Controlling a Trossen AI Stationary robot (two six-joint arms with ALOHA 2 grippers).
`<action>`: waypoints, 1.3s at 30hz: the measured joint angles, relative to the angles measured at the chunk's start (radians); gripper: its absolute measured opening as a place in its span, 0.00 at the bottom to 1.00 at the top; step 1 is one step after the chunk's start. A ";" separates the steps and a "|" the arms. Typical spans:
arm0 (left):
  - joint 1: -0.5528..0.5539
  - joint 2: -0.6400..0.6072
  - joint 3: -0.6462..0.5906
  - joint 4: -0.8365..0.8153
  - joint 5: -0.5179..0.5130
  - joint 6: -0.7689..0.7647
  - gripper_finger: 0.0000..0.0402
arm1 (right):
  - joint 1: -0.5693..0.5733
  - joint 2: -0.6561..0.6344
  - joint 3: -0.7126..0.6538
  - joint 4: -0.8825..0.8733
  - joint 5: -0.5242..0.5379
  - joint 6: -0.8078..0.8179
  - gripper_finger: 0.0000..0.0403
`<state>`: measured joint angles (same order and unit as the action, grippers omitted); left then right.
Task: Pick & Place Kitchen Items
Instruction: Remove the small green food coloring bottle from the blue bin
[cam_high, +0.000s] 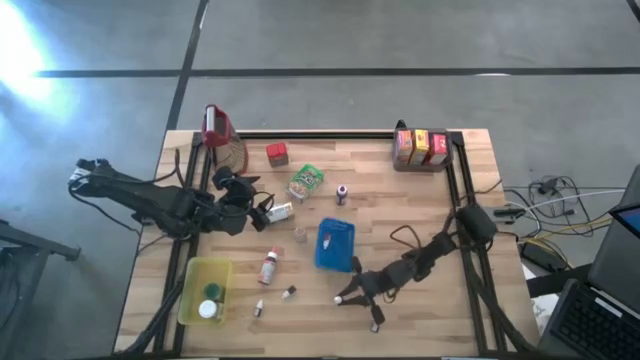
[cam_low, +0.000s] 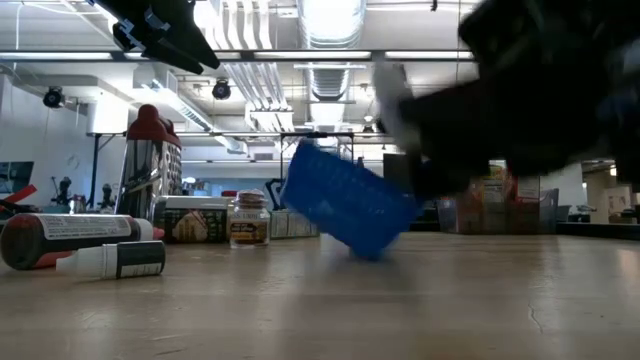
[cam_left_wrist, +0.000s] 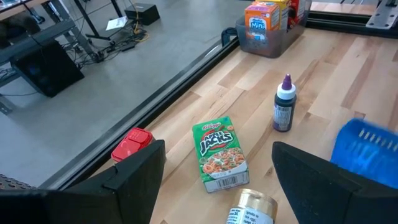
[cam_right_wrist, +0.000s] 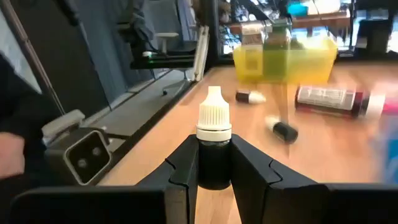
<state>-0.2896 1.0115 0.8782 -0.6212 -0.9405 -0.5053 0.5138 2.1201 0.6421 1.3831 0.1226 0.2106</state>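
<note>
Left wrist view — green cereal box (cam_left_wrist: 219, 153) reads "Apple Jacks".

right end effector (cam_right_wrist: 214, 165) | clamped on white-capped bottle (cam_right_wrist: 214, 146) | yellow bin (cam_right_wrist: 285, 59) beyond

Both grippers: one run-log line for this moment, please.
left gripper: open, over small jar | right gripper: shut on white-capped dropper bottle | yellow bin: ahead

Two arms work over the tabletop (cam_high: 420, 200). Ahead of the left pincer (cam_left_wrist: 217, 180) lie one green cereal carton (cam_left_wrist: 219, 152), one red carton (cam_left_wrist: 131, 144), one purple-capped bottle (cam_left_wrist: 284, 112) and one gold-lidded jar (cam_left_wrist: 250, 208). The right pincer (cam_right_wrist: 214, 165) grips one white-capped bottle (cam_right_wrist: 214, 146).
</note>
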 joint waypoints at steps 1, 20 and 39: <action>0.000 0.000 0.000 0.000 0.000 0.000 0.75 | -0.001 0.022 0.000 -0.002 0.001 0.027 0.16; 0.000 0.000 0.000 0.000 0.000 0.000 0.75 | -0.016 -0.189 -0.023 -0.468 -0.074 0.235 0.16; 0.000 0.000 0.000 0.000 0.000 0.000 0.75 | -0.017 -0.460 0.166 -1.675 -0.056 0.476 0.16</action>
<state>-0.2896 1.0115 0.8782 -0.6212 -0.9405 -0.5053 0.4965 1.6596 0.8077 -0.2915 0.0667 0.6869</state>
